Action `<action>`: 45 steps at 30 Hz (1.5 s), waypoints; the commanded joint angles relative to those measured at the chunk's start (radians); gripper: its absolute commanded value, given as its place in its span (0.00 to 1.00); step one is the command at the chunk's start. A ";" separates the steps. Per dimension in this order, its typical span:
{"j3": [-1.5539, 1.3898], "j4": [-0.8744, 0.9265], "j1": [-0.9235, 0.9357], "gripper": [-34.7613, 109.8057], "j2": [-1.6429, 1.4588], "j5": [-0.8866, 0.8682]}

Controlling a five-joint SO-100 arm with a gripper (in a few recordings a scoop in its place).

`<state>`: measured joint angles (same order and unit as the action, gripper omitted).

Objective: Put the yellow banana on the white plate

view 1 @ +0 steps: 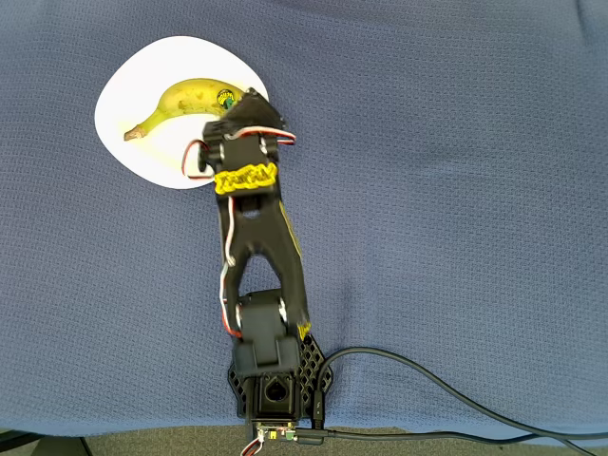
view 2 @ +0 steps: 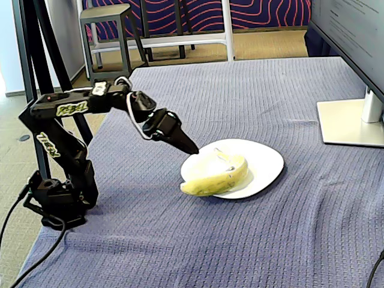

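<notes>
The yellow banana (view 1: 185, 100) lies on the white plate (view 1: 133, 90) at the upper left of the overhead view, stem pointing down-left and its dark sticker near the right end. In the fixed view the banana (view 2: 216, 177) rests along the front of the plate (view 2: 264, 162), one end reaching over the near rim. My black gripper (view 1: 251, 99) hangs over the plate's right edge, just past the banana's sticker end. Seen from the fixed view, the gripper (view 2: 191, 148) tapers to a closed point slightly above the plate's left rim, clear of the banana, with nothing between the fingers.
A blue woven cloth (view 1: 456, 190) covers the table. The arm's base (view 1: 275, 380) sits at the near edge, with a black cable (view 1: 456, 399) trailing right. A monitor foot (view 2: 351, 123) stands at the right in the fixed view; a stool (view 2: 108, 30) is beyond the table.
</notes>
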<state>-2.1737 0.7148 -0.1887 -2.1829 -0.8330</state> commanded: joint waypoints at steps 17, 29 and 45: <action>-0.552 0.034 0.124 0.24 -0.548 0.920; -0.729 0.209 0.209 0.24 -0.749 1.035; -0.746 0.423 0.202 0.24 -0.914 1.054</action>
<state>-2.9314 1.1014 0.0061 -3.0894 0.2255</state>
